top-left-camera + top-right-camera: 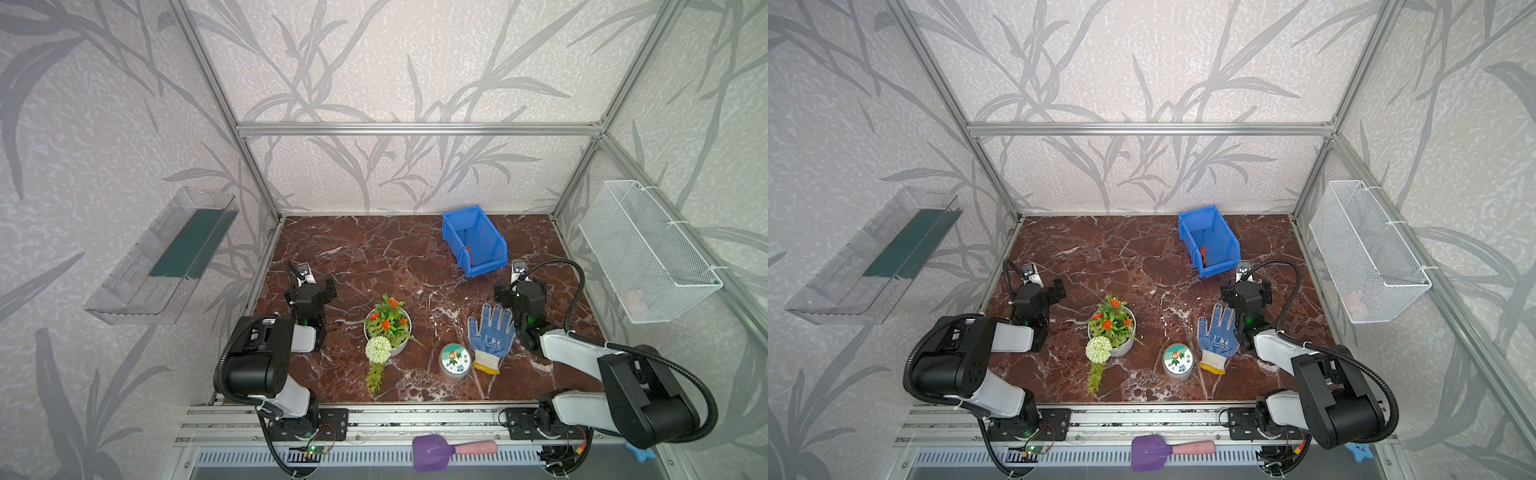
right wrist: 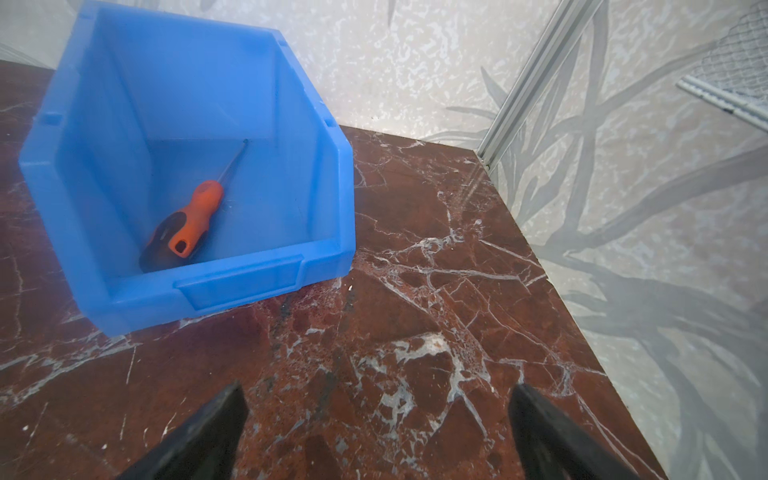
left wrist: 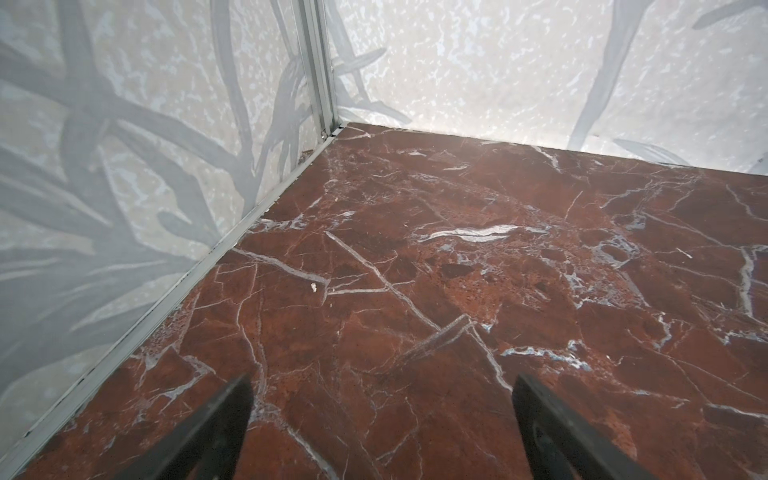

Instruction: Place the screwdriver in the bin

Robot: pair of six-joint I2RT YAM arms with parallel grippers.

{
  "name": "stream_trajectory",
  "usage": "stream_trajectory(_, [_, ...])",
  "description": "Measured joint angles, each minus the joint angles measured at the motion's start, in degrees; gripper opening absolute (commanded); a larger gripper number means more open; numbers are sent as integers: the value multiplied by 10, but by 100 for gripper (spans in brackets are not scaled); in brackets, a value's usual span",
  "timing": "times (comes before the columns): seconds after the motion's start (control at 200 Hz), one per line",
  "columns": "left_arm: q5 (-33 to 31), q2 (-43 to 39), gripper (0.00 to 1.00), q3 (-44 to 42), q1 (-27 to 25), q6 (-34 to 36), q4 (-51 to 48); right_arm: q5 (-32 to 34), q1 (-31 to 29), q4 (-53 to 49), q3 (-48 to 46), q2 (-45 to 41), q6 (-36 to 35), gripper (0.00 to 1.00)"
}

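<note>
The orange-and-black screwdriver (image 2: 189, 226) lies on the floor of the blue bin (image 2: 266, 282), its thin shaft pointing at the bin's back wall. Both top views show the bin (image 1: 494, 241) (image 1: 1227, 237) at the back right of the marble table, with the screwdriver (image 1: 1203, 252) a small orange streak (image 1: 468, 250) inside. My right gripper (image 2: 376, 395) (image 1: 519, 286) is open and empty, a little in front of the bin's low front lip. At the table's left side my left gripper (image 3: 382, 386) (image 1: 311, 286) is open over bare marble.
A flower pot (image 1: 388, 326) with a white bloom stands mid-table. A round tin (image 1: 454, 360) and a blue-dotted glove (image 1: 490, 338) lie beside my right arm. A clear tray (image 1: 162, 257) hangs on the left wall, a wire basket (image 1: 648, 253) on the right. A purple shovel (image 1: 436, 451) lies on the front rail.
</note>
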State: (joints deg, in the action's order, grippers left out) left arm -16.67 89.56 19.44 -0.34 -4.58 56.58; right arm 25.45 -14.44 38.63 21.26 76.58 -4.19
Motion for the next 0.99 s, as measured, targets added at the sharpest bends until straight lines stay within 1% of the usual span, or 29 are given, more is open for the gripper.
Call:
stream_trajectory(0.175, [-2,2,99,2,0,1,0,-7,-3,61,-6,49,-11,99])
stream_trajectory(0.355, [-2,2,99,2,0,1,0,-4,-8,138,-54,65,-19,99])
stream_trajectory(0.625, [-2,2,99,2,-1,1,0,-5,-8,177,-57,69,-19,99])
stream_trajectory(0.995, [-2,2,99,2,-1,1,0,-10,-6,181,-54,69,-19,99])
